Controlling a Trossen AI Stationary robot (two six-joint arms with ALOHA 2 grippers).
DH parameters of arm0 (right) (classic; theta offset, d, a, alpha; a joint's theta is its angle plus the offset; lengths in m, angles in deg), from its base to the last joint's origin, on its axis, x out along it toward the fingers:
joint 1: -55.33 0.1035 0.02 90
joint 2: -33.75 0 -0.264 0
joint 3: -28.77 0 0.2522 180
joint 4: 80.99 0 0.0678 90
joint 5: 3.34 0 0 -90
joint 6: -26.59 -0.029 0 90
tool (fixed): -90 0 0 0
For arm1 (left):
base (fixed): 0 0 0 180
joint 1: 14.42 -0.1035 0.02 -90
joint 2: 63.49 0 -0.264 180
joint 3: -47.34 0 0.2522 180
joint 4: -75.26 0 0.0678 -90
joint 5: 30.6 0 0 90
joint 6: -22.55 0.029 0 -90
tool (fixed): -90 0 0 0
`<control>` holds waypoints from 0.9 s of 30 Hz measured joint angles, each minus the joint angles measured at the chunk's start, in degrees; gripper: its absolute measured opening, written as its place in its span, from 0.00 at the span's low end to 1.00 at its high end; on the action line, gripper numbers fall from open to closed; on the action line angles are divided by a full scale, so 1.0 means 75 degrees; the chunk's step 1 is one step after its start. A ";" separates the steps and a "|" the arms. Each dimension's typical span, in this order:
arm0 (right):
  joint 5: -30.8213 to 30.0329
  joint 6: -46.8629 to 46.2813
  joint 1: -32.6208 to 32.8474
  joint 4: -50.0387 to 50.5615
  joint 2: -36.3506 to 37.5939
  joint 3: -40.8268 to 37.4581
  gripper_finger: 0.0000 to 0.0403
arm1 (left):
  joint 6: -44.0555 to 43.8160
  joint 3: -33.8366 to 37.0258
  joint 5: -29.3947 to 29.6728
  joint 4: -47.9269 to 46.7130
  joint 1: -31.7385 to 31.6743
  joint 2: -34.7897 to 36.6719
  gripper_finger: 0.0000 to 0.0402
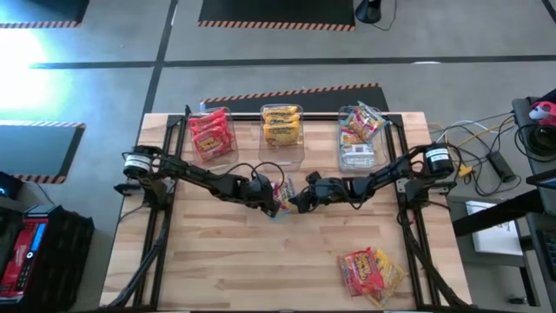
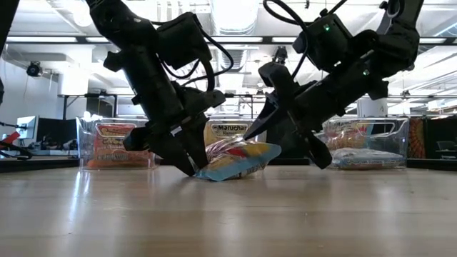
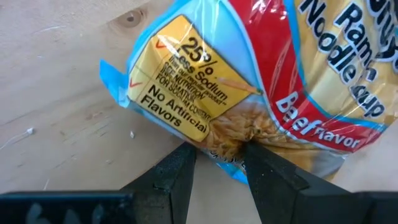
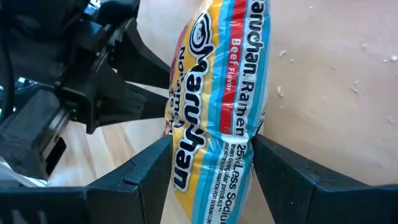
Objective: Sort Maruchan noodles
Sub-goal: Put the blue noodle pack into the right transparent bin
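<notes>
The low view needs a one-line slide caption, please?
Both grippers, left and right, pinch one beef-flavor noodle packet above the table.

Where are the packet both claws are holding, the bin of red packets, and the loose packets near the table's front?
Held packet (image 2: 239,160), low view, its blue-yellow face.
Red bin (image 1: 211,135), high view, top red packet.
Loose packets (image 1: 369,273), high view, pile's middle.

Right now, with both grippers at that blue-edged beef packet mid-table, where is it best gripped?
By its edges, probably. The beef packet sits tilted, one end lifted off the table. The left gripper pinches a crimped edge; the right gripper straddles the opposite end. Approach from the raised end, since thin seams fit the jaws.
</notes>
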 joint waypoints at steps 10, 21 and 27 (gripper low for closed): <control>0.0134 0.0202 0.0005 0.0247 0.0625 0.0000 0.51 | -0.0026 0.0003 0.0003 -0.0086 -0.0009 -0.0010 0.30; -0.0005 0.0451 -0.0005 0.1059 0.0864 0.0000 0.51 | -0.0029 0.0003 0.0003 -0.0117 -0.0009 -0.0010 0.29; 0.0015 0.0543 -0.0172 0.1176 0.0850 0.0000 0.51 | -0.0032 0.0003 0.0003 -0.0119 -0.0009 -0.0010 0.29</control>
